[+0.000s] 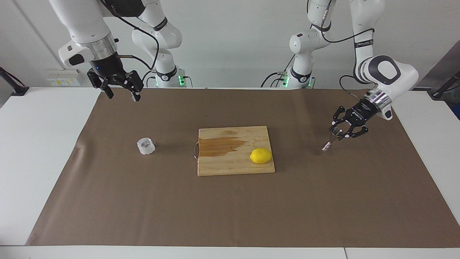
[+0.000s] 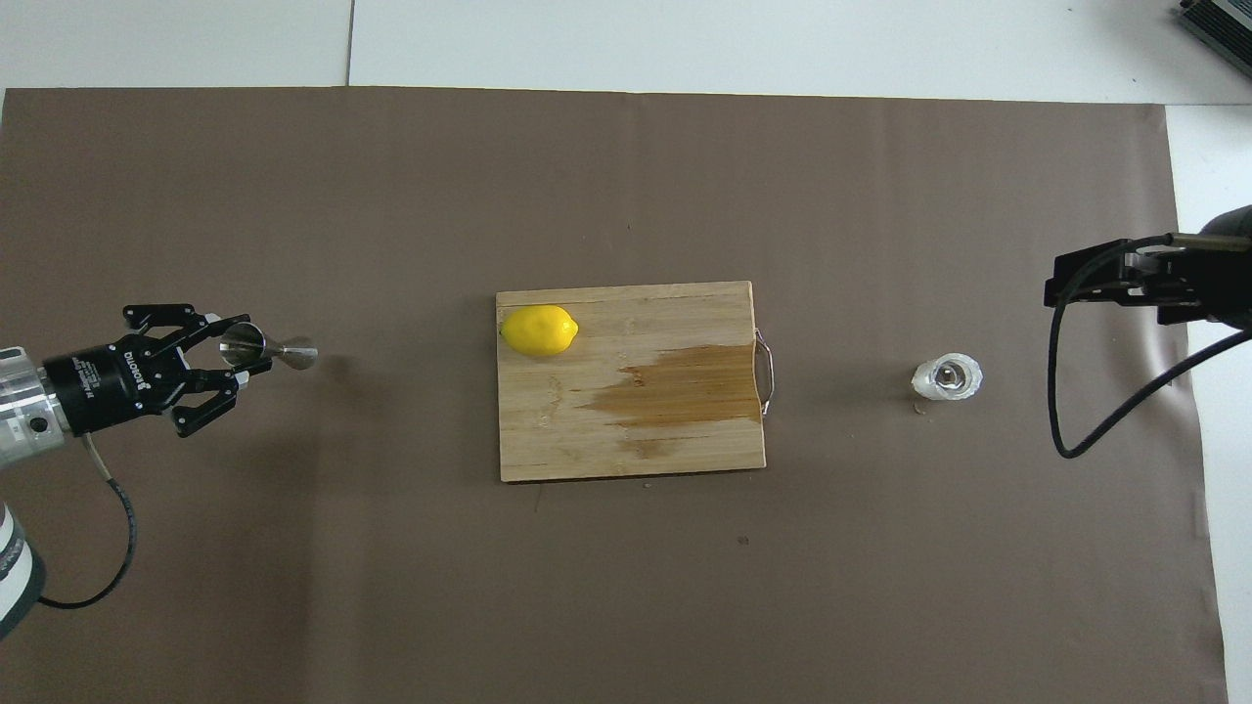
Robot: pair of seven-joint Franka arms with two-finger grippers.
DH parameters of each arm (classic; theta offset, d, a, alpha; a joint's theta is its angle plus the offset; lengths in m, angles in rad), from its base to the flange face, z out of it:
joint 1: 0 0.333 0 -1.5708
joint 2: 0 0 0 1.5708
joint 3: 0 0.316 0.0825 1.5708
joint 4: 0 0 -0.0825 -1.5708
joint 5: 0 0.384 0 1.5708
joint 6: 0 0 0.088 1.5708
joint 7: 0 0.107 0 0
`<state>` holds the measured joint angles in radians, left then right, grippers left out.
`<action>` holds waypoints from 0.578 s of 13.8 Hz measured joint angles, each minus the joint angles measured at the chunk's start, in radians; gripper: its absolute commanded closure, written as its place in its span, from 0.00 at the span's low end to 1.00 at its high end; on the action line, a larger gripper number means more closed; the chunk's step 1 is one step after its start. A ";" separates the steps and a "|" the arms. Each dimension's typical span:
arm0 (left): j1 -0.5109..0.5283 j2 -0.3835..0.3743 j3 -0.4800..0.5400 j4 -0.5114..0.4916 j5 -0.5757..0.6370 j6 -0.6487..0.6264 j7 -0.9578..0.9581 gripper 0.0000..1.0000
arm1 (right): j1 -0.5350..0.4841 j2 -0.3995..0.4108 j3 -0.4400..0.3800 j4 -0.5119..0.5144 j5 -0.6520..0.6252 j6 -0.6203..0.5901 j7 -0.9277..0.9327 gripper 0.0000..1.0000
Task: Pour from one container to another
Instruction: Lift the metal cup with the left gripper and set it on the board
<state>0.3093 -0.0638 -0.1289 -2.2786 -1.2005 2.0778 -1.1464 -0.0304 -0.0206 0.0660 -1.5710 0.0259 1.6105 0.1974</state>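
The steel jigger (image 1: 331, 140) hangs about upright just above the brown mat at the left arm's end of the table. My left gripper (image 1: 337, 131) is shut on its upper cone; the overhead view shows the same gripper (image 2: 241, 344) and the jigger (image 2: 279, 350) held about upright. The squat clear ribbed cup (image 1: 145, 146) stands upright on the mat toward the right arm's end, also seen from above as the cup (image 2: 946, 379). My right gripper (image 1: 122, 92) waits open and empty in the air over the mat at the right arm's end, well away from the cup.
A wooden cutting board (image 1: 230, 165) with a dark wet stain lies mid-table, its metal handle toward the cup. A yellow lemon (image 1: 261, 155) sits on the board's corner toward the jigger. The brown mat (image 1: 230, 216) covers most of the white table.
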 measured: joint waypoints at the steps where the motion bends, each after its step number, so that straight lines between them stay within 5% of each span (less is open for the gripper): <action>1: -0.045 0.000 -0.002 0.031 0.000 -0.002 -0.063 1.00 | 0.000 0.000 0.000 0.000 0.000 0.000 0.000 0.00; 8: -0.422 0.021 -0.013 0.114 -0.015 0.201 -0.279 1.00 | 0.000 -0.001 0.000 0.000 0.000 0.000 0.000 0.00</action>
<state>-0.1124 -0.0426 -0.1421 -2.1643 -1.2151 2.2790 -1.4258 -0.0304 -0.0212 0.0660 -1.5709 0.0259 1.6105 0.1974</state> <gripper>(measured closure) 0.489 0.000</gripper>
